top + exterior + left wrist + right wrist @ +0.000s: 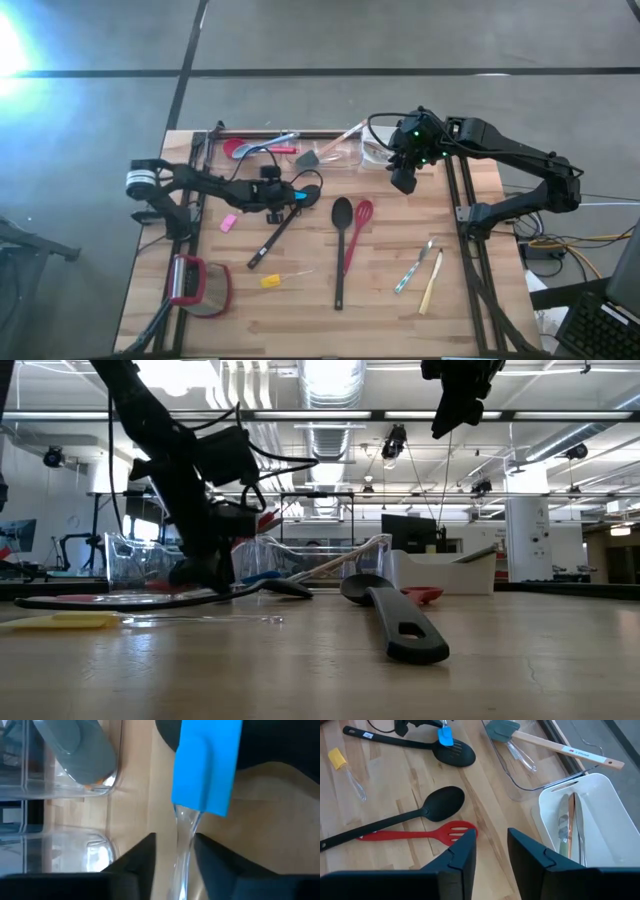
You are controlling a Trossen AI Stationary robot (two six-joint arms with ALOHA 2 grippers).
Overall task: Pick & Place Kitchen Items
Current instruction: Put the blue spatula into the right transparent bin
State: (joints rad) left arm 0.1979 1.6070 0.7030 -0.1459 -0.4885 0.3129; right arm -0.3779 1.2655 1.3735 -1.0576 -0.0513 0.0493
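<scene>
The left gripper is low at the table, its jaws on either side of the clear handle of the blue spatula; whether they press it I cannot tell. The blue blade lies just ahead of the jaws, over a black slotted spoon that is mostly hidden there. A grey spatula, cut off, rests in the clear tub beside them.

The right gripper hangs high, jaws apart and holding nothing. Below them lie a black spoon and a red spatula; the white tub beside holds cutlery.
</scene>
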